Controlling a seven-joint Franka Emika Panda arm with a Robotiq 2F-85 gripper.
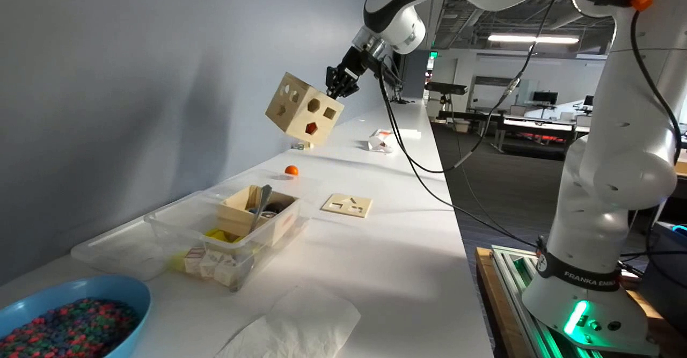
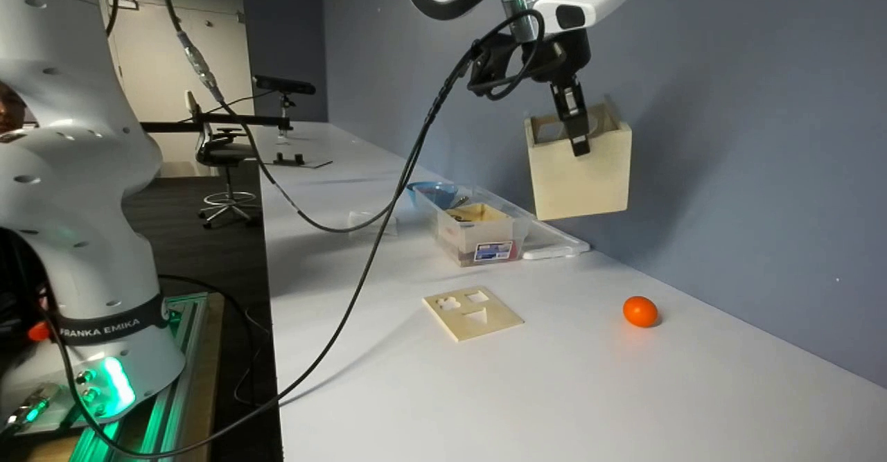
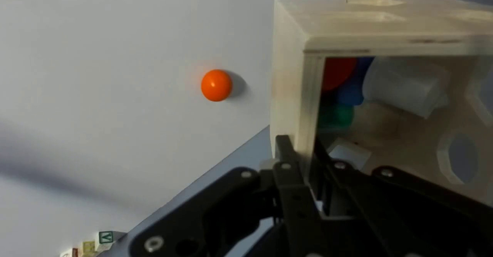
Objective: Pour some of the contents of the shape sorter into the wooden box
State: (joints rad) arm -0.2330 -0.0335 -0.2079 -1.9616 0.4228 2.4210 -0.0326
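Observation:
The shape sorter, a pale wooden cube with cut-out holes, hangs tilted above the table in both exterior views (image 1: 324, 127) (image 2: 582, 188). My gripper (image 1: 341, 85) is shut on one wall of its open side. In the wrist view the fingers (image 3: 301, 145) pinch that wall of the sorter (image 3: 287, 87). Red, blue, green and whitish pieces lie inside. The wooden box (image 1: 233, 219) sits inside a clear plastic bin, with a spoon and dark round items in it. The box also shows in an exterior view (image 2: 495, 214). The sorter is apart from the box.
The clear bin (image 1: 271, 258) also holds blocks. A flat wooden board with holes (image 2: 495, 309) and an orange ball (image 2: 640, 311) lie on the table. A blue bowl of colored bits (image 1: 134, 299) and a white cloth (image 1: 306, 320) are nearby. A wall runs along the back.

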